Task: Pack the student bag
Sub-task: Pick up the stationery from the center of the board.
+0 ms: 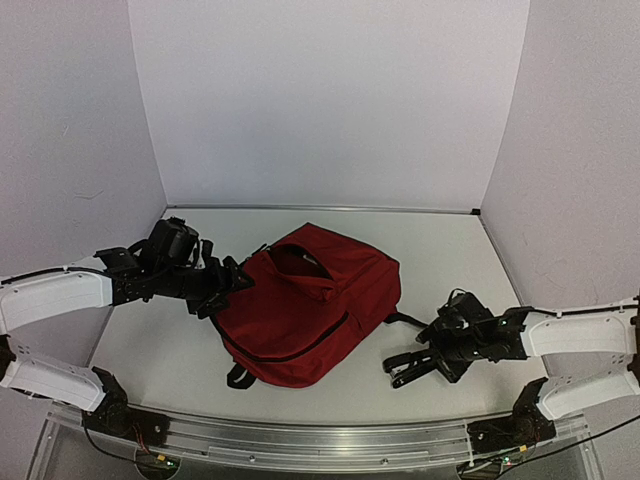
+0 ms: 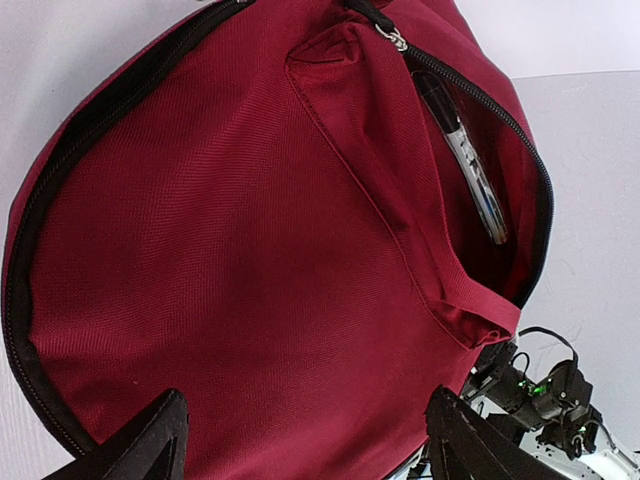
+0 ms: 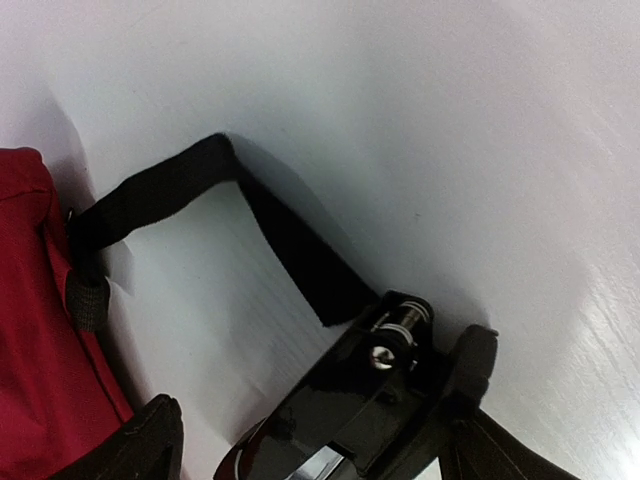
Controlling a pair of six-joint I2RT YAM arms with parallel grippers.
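Note:
The student bag (image 1: 310, 310), dark red with black zippers, lies flat in the middle of the table. Its front pocket gapes open and a pen (image 2: 470, 170) with a black cap lies inside. My left gripper (image 1: 225, 285) is at the bag's left side, open, and its fingers (image 2: 140, 450) straddle the red fabric (image 2: 250, 250) without pinching it. My right gripper (image 1: 405, 370) is low on the table to the right of the bag. It is open around a glossy black hinged object (image 3: 370, 400), perhaps a stapler. One finger (image 3: 470, 365) touches it; the other stands apart.
A black strap (image 3: 170, 195) runs from the bag's corner (image 3: 30, 330) across the white table toward the right gripper. White walls enclose the table on three sides. The right arm (image 2: 540, 390) shows past the bag's edge in the left wrist view.

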